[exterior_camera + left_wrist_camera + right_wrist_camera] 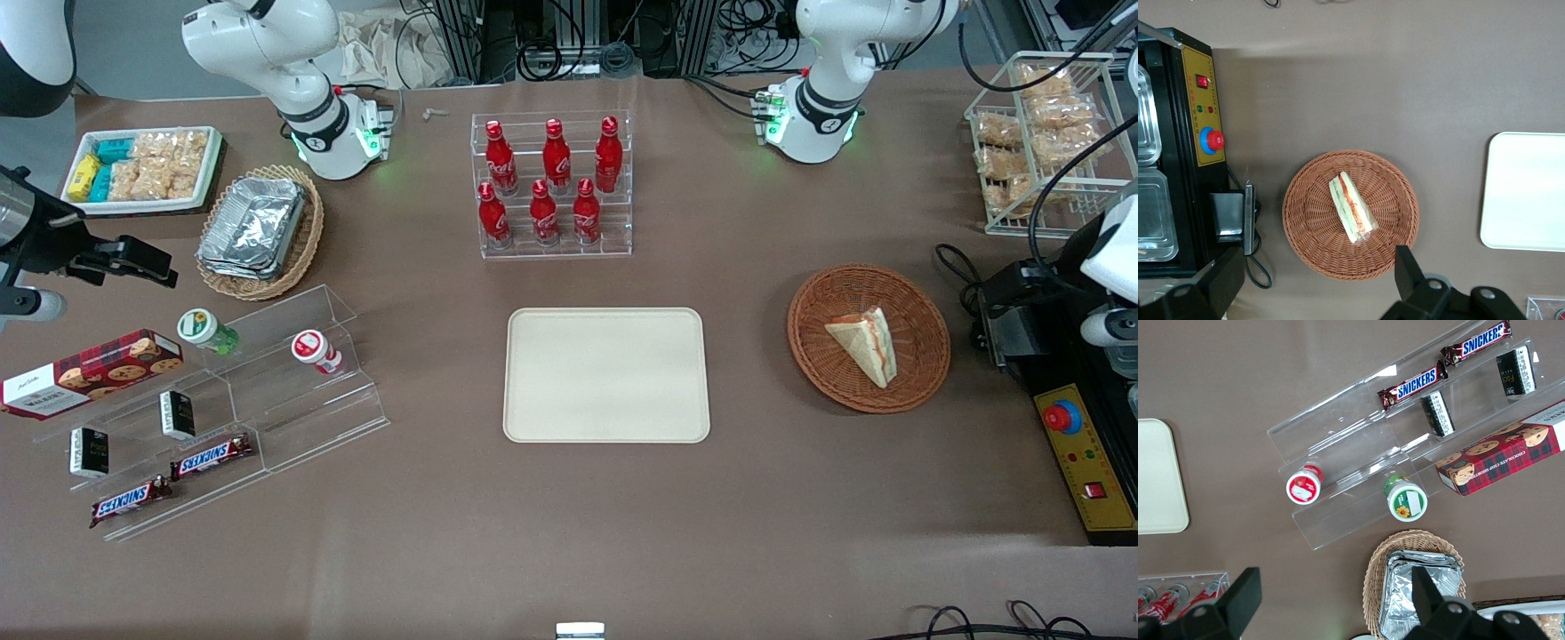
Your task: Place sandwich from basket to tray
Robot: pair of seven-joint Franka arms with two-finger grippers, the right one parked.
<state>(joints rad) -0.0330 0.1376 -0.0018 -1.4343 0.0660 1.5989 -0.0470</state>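
Only the wrist view shows open jaws (1318,287) over the sandwich (1353,207).

A robotics lab dressed up as a shop counter: a brown-covered table (569,533) carries a clear rack of cola bottles (551,182), acrylic steps with Snickers bars (212,456), and a control box with an emergency-stop button (1060,416). Cable bundles (569,36) and aluminium framing line the table's edge farthest from the front camera.
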